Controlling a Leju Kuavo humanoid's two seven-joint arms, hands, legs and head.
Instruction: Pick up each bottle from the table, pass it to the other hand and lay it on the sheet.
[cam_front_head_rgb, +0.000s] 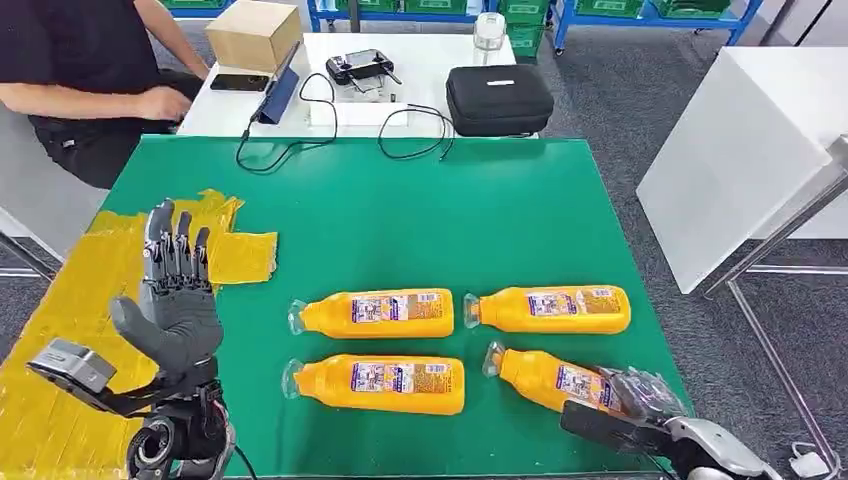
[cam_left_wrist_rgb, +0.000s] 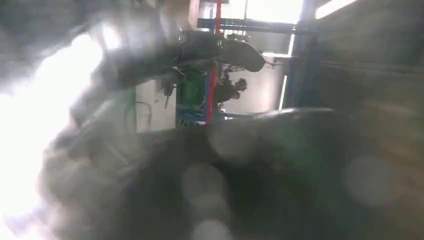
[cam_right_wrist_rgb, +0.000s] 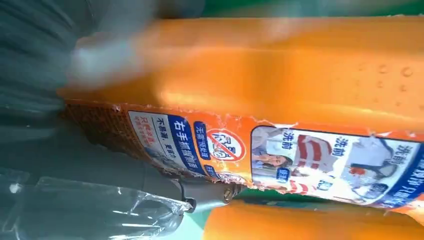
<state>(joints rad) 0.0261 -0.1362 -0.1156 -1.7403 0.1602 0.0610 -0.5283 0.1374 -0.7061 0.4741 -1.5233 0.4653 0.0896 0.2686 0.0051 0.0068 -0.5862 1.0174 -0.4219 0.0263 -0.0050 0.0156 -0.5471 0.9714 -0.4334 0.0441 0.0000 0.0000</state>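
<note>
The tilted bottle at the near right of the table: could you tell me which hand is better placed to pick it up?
The right hand is probably better placed: it lies at the base end of the tilted bottle. The left hand is raised, fingers spread, over the yellow sheet, far across the table.

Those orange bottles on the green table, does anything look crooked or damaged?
Three lie straight in rows; the near-right bottle sits askew, where the right hand reaches it. Its label has ragged, torn edges. Nothing looks spilled.

Behind the green table (cam_front_head_rgb: 400, 200) there's a white desk (cam_front_head_rgb: 420, 60) with a cardboard box (cam_front_head_rgb: 252, 34), black zip case (cam_front_head_rgb: 498, 98), controller (cam_front_head_rgb: 360, 66) and phone (cam_front_head_rgb: 238, 82). A person (cam_front_head_rgb: 80, 80) in black sits at it.
</note>
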